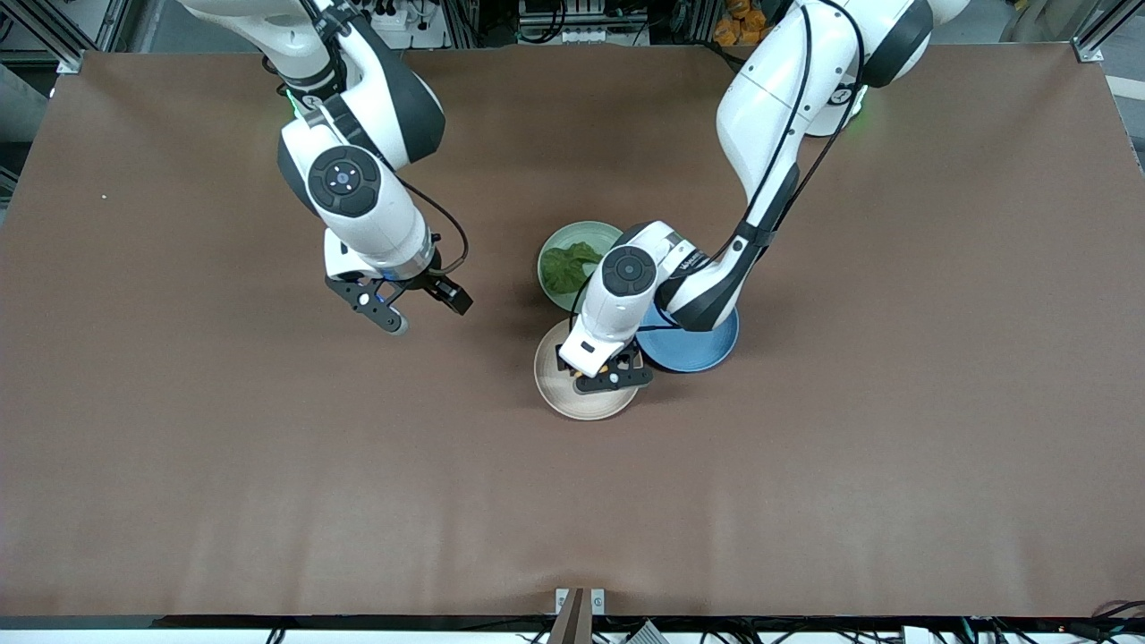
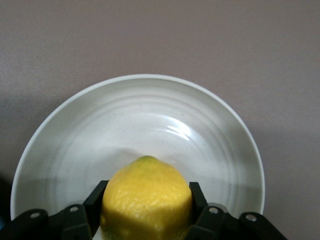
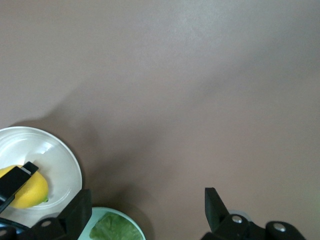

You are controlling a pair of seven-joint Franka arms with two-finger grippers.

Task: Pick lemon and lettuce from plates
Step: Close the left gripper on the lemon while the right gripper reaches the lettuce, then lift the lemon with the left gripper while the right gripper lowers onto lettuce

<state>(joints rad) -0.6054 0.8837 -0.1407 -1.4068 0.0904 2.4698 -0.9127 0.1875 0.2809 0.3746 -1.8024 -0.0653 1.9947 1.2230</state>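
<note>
Gripping the lemon (image 2: 146,200), left gripper (image 1: 606,372) overhangs beige plate; right gripper (image 1: 394,309) wide.

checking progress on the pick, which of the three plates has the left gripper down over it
The beige plate, nearest the front camera. The left gripper is over it, jaws closed on the lemon. The green plate holds lettuce; the blue plate shows nothing on it.

Both arms have glossy white shells with dark grey joint bands. Each wrist carries a round black cap with small dots. A thin black cable runs along each arm. The left pincer (image 1: 617,371) and the right pincer (image 1: 402,309) are black, with silver screws on their finger (image 2: 200,207) bases.
</note>
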